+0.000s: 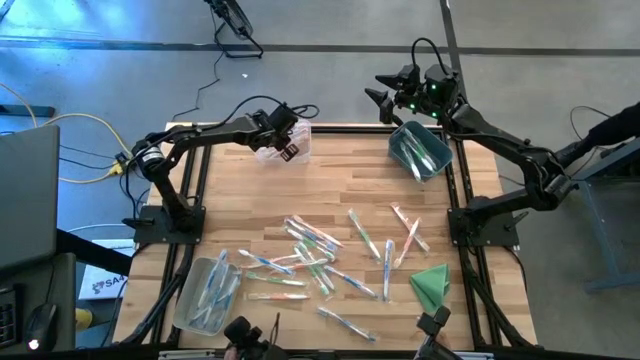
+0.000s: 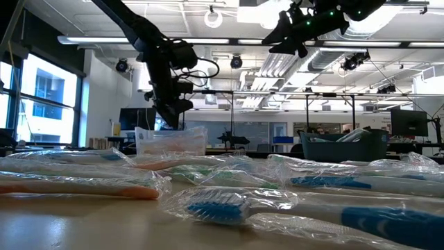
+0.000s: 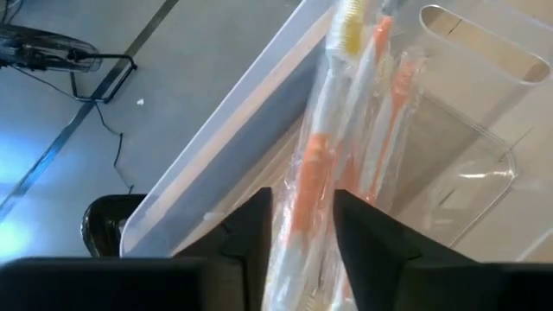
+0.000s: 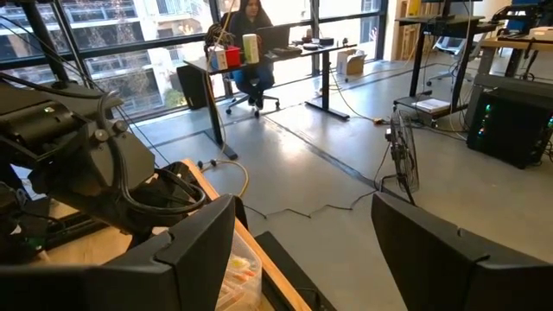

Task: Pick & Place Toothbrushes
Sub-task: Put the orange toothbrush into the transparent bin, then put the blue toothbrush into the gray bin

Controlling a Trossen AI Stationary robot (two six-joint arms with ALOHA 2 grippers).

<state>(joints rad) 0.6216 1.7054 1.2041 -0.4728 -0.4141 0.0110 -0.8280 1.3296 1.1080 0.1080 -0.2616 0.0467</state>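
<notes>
Fingers of the left gripper [image 3: 298,233] are opening around an orange-handled toothbrush [image 3: 313,168] in its crinkled clear wrapper, over the clear bin [image 1: 284,143] at the table's far edge, left of centre. The left wrist view shows this bin already holding other orange-accented brushes, so the step in hand looks like the drop of a sorted brush. The next move probably calls for spreading the fingers wider so the brush falls inside the walls, then lifting clear without snagging the wrapper.

The right gripper [image 1: 390,92] hangs beyond the table's far edge, just past the blue-grey bin [image 1: 421,150] near the far right corner; its fingers stand wide apart with nothing between them, and it appears to wait.

Most of the work seems left. The toothbrushes [image 1: 318,255] lie scattered across the near half of the table, some crossing or touching, a few apart toward the right. They are thin whitish sticks with orange, green or blue accents, each sealed in glossy film that will likely be slippery and springy under a pinch. Another clear bin [image 1: 205,293] at the near left corner holds several blue-accented ones. A folded green cloth [image 1: 431,284] rests near the right edge, just beside the outermost brushes.
</notes>
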